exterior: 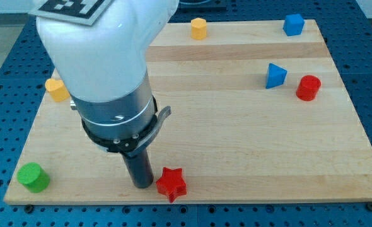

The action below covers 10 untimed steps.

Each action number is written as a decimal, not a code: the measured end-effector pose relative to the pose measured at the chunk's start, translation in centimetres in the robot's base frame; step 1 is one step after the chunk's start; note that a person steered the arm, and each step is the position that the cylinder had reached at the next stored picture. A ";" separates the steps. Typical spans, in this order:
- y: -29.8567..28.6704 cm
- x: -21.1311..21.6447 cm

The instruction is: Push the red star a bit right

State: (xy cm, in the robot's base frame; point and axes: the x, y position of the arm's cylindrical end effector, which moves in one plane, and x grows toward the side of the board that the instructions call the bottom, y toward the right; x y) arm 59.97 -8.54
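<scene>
The red star (171, 183) lies on the wooden board (236, 126) near the view's bottom edge, left of the middle. My tip (142, 185) stands just to the left of the star, close to it or touching its left points. The rod hangs from the big white and grey arm body (104, 69) that fills the upper left of the view and hides the board behind it.
A green cylinder (33, 177) sits at the bottom left corner. A yellow block (57, 90) lies at the left edge, another yellow block (198, 28) at the top. A blue cube (293, 24), a blue triangle (275, 75) and a red cylinder (308, 87) lie at the right.
</scene>
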 end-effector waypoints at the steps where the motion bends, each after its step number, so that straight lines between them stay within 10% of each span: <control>1: -0.2 1.9; 10: 3.6 1.5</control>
State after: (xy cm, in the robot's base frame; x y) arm 61.48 -4.91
